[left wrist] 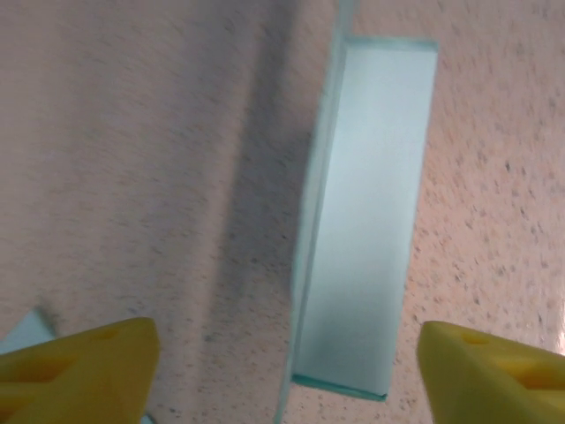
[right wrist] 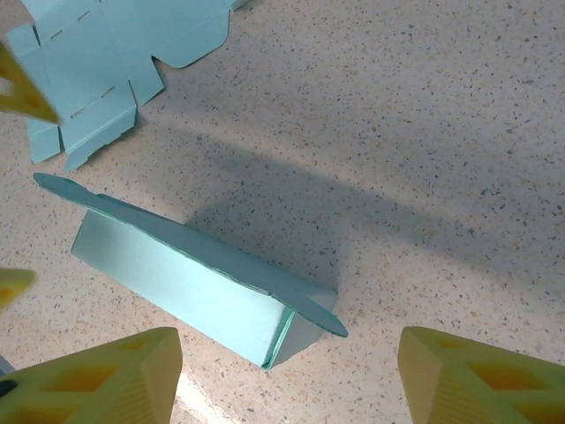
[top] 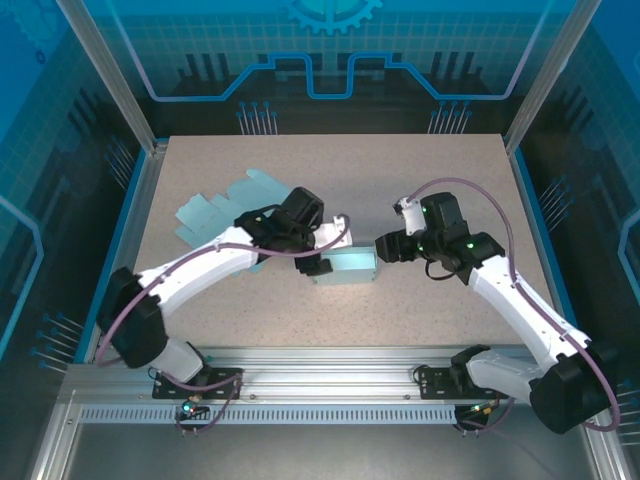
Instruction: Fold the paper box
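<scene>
The light-blue paper box (top: 345, 266) lies partly folded on the speckled table, mid-way between the two arms. In the right wrist view the paper box (right wrist: 177, 274) rests on its side with a long flap (right wrist: 203, 252) sticking out over its top edge. My right gripper (right wrist: 287, 380) hangs open well above the table, off to the side of the box, touching nothing. The left wrist view has the paper box (left wrist: 366, 221) standing edge-on ahead of my left gripper (left wrist: 287, 375), whose yellow fingers (left wrist: 79, 362) are spread wide and clear of it. From above, the left gripper (top: 322, 262) is at the box's left end and the right gripper (top: 385, 247) at its right end.
Flat unfolded box blanks (top: 225, 205) lie at the back left of the table, behind the left arm; the same blanks (right wrist: 97, 62) appear at the upper left of the right wrist view. An aluminium frame rail (top: 330, 365) runs along the near edge.
</scene>
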{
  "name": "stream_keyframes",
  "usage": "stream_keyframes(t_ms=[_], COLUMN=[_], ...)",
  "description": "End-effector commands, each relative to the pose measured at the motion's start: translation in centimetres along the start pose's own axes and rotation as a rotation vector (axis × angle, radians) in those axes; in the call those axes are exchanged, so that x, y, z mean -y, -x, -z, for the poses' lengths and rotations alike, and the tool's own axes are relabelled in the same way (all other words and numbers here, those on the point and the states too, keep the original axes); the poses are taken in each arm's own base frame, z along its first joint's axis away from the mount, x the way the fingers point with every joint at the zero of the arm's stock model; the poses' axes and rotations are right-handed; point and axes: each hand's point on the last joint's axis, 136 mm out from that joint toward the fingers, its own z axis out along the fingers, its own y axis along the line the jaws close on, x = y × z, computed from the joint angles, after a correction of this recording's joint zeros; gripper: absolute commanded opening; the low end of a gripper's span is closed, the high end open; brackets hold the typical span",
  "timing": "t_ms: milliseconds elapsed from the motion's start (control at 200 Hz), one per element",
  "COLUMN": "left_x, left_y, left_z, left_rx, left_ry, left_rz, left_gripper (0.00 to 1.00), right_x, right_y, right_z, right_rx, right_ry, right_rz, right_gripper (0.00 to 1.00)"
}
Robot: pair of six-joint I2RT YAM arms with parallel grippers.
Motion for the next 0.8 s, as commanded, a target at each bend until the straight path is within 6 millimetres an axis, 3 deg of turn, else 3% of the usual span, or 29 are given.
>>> stream_keyframes(t_ms=[0, 95, 305, 525, 795], left_x=[-2.7, -3.6, -3.6, -2.8, -1.3], left_y=[0.7, -0.4, -3.2, -4.9, -6.2], left_z=[2.1, 3.5, 5.0, 4.2, 2.6], left_rx=[0.113, 0.184, 0.317, 0.286, 0.214], left_ry=[0.136, 0.193, 0.100, 0.096, 0.049], left_rz=[0.194, 0.338, 0.693, 0.785, 0.731], left_gripper=[0.75, 0.76, 0.77, 0.78, 0.69], right_x=[-0.5, -0.7, -1.0, -1.3, -0.9], right_y=[0.0, 0.1, 0.2, 0.6, -0.6], right_z=[-0.3, -0.6, -1.1, -1.8, -3.0], right_rx=[-0.039, -0.048, -0.065, -0.087, -0.151], right_ry=[0.011, 0.027, 0.041, 0.062, 0.031], right_rz=[0.019, 0.020, 0.045, 0.068, 0.093], right_gripper=[0.68, 0.68, 0.67, 0.61, 0.58])
